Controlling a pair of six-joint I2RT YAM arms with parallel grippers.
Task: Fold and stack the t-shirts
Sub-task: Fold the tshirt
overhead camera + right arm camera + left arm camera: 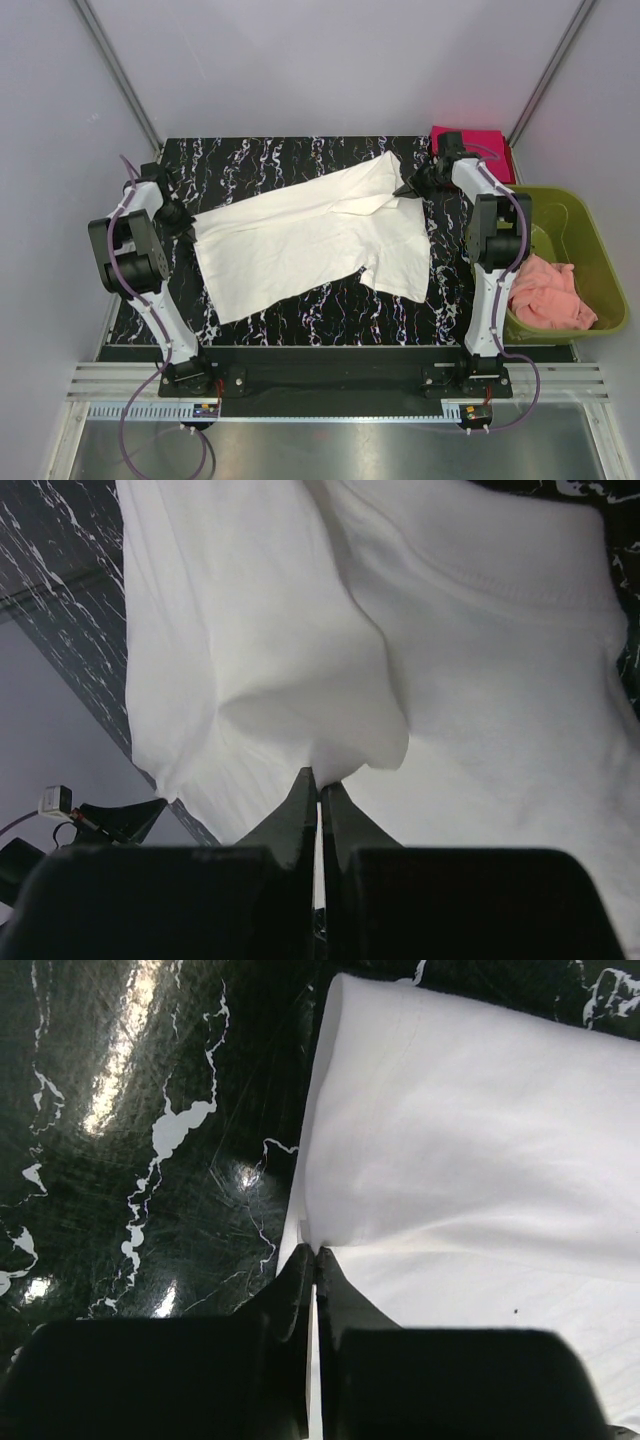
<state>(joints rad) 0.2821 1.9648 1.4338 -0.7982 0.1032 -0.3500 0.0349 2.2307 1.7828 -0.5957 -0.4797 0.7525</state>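
The cream-white t-shirt [310, 240] lies spread across the black marbled table [250, 160], folded over itself; no print shows. My left gripper [188, 222] is shut on its left edge [330, 1230] at table level. My right gripper [408, 187] is shut on a bunched fold of the same shirt [330, 710] at its far right end, lifted a little. The magenta-red t-shirt [478, 145] lies folded at the far right corner of the table, behind my right arm.
An olive-green bin [590, 250] stands to the right of the table with a pink cloth [548, 295] in it. Grey walls close in the back and sides. A rail runs along the near edge [330, 385].
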